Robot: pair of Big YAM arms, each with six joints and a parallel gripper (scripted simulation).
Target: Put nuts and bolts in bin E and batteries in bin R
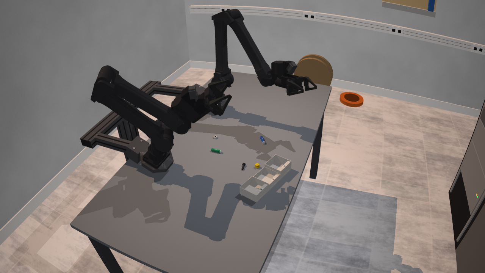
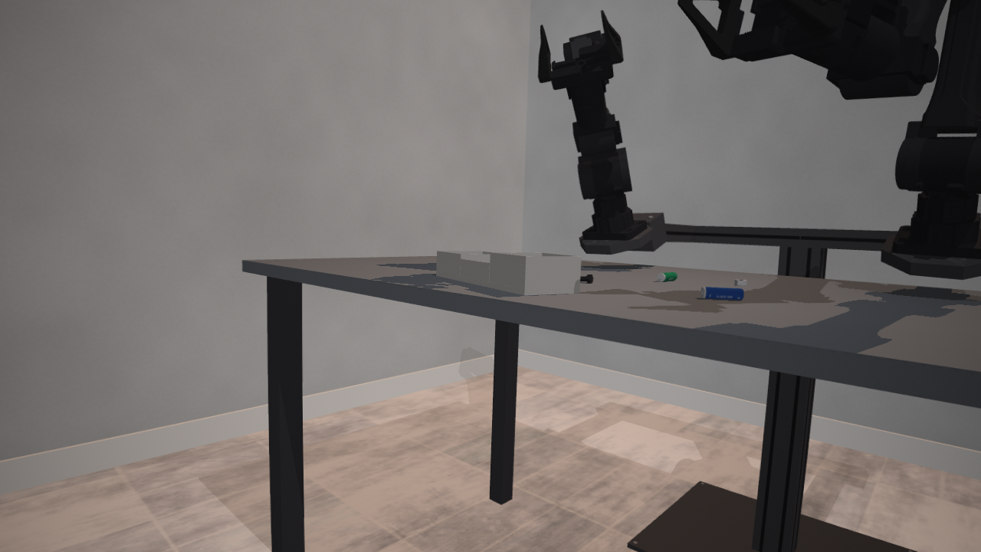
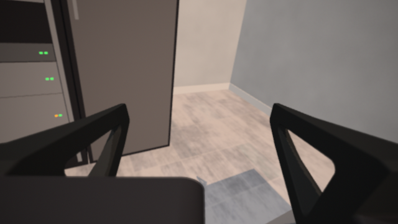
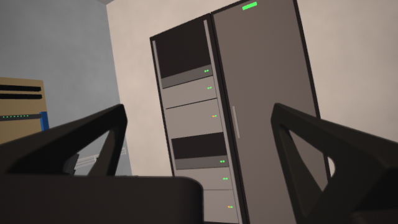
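Blue battery [image 1: 262,139] [image 2: 722,294]: apart from both claws, the right claw [image 1: 229,90] [image 2: 572,19] [image 4: 198,112] and left claw [image 1: 309,89] [image 2: 713,6] [image 3: 199,111], each with fingers spread and nothing between, the left near a corner of the surface [image 1: 152,237] [image 2: 823,356]. It lies toward the long edge opposite the arm bases; the green battery [image 1: 215,150] [image 2: 667,276] and nut [image 1: 215,137] [image 2: 740,282] lie farther in. The bolt [image 1: 243,165] [image 2: 586,278] and yellow cube [image 1: 257,165] lie outside the bins [image 1: 264,193] [image 2: 552,274], which stand near that long edge.
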